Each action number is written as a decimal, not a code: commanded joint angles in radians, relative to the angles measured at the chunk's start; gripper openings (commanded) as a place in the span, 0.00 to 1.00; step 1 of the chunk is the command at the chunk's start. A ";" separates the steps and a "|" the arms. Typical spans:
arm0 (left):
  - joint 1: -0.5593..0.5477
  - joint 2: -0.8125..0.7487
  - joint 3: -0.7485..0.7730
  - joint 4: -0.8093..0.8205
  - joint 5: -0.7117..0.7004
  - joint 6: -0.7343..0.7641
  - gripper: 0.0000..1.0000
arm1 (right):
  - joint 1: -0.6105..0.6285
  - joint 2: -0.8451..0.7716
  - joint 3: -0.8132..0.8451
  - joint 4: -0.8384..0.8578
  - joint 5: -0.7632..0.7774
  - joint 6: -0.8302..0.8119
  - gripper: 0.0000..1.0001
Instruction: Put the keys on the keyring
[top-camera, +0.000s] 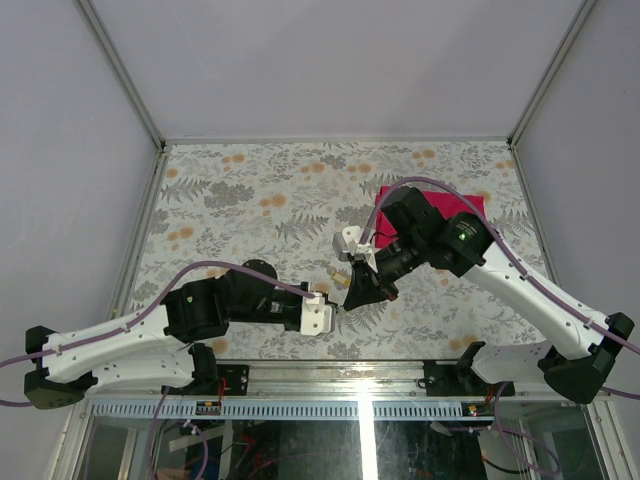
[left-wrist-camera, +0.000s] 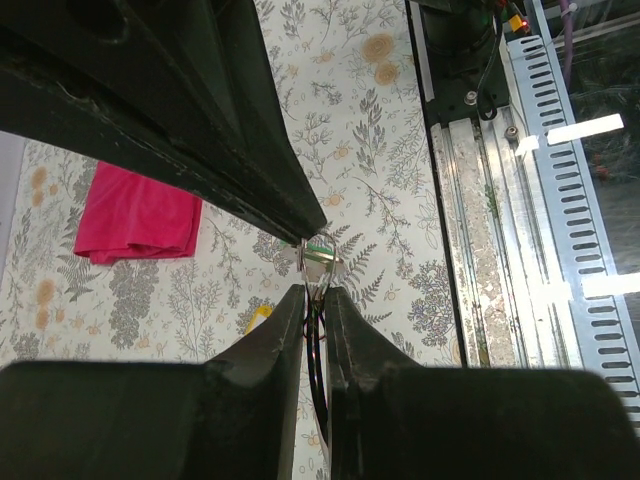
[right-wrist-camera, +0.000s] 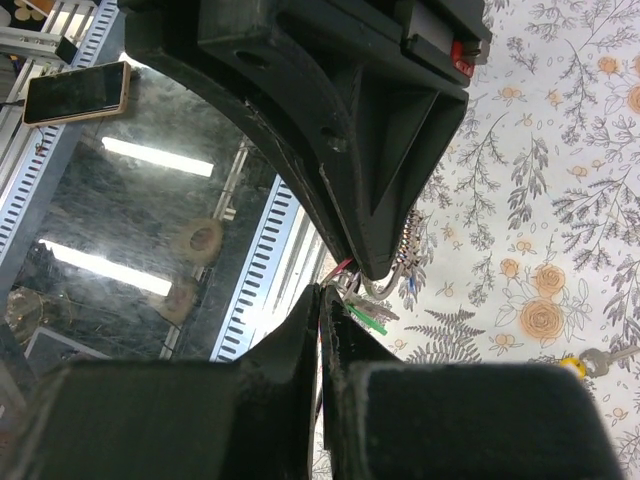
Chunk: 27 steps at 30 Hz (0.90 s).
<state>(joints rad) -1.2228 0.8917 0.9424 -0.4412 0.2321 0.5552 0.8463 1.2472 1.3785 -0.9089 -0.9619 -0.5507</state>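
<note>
Well above the table's front middle, my two grippers meet tip to tip. The left gripper (top-camera: 333, 303) (left-wrist-camera: 315, 292) is shut on the keyring (left-wrist-camera: 316, 340), a thin wire running edge-on between its fingers. The right gripper (top-camera: 347, 298) (right-wrist-camera: 325, 290) is shut, and a green-headed key (left-wrist-camera: 320, 249) (right-wrist-camera: 368, 318) sticks out at its tips, pressed against the top of the ring. How far that key sits on the wire is hidden. A yellow-headed key (left-wrist-camera: 257, 318) (right-wrist-camera: 571, 366) (top-camera: 337, 273) lies on the patterned table just beyond the grippers.
A red cloth (top-camera: 470, 205) (left-wrist-camera: 140, 215) lies at the right back, partly under the right arm. The metal rail (top-camera: 360, 372) (left-wrist-camera: 480, 250) of the table's near edge runs close in front of the grippers. Tall walls border the table (top-camera: 250, 200).
</note>
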 joint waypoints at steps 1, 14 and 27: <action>0.004 -0.003 0.045 0.050 -0.034 0.007 0.00 | 0.020 -0.003 0.046 -0.063 -0.054 -0.015 0.00; 0.005 0.004 0.052 0.038 -0.088 -0.006 0.00 | 0.025 -0.009 0.066 -0.079 -0.065 0.001 0.08; 0.004 -0.049 -0.041 0.171 -0.288 -0.048 0.00 | 0.025 -0.278 -0.148 0.393 0.287 0.336 0.40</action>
<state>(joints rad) -1.2228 0.8787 0.9298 -0.4019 0.0505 0.5350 0.8627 1.0595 1.2819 -0.7197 -0.8314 -0.3592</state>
